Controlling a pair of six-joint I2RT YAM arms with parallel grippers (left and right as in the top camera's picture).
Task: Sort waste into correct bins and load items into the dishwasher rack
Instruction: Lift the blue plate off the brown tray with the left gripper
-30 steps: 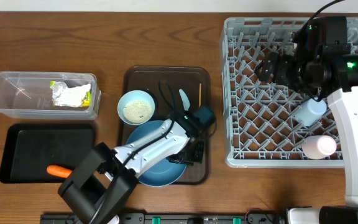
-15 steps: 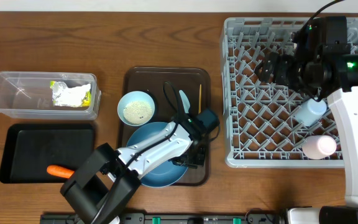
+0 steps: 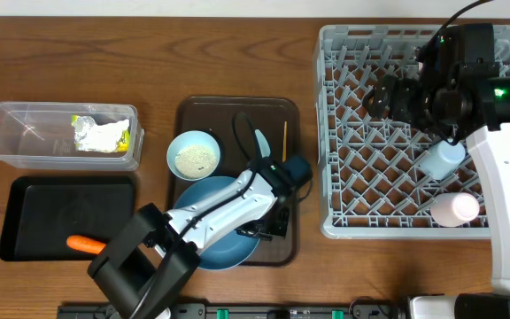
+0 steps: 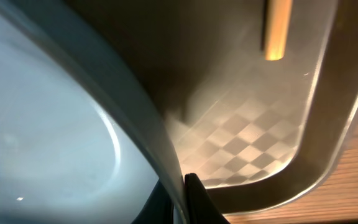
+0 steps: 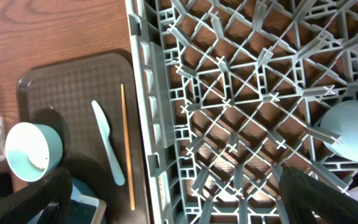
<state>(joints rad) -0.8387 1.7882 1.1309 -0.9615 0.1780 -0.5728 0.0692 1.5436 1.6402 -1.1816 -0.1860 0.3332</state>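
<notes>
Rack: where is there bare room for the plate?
Bare: the rack's left half, between its left wall and the blue cup and pink cup. Crowded: the lower right, where both cups sit, and the top right under the right arm.

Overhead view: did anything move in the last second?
The left fingers slid a little toward the near edge of the tray, at the right rim of the plate, which seems nudged slightly left. The right arm, bowl, carrot and rack stayed put.
</notes>
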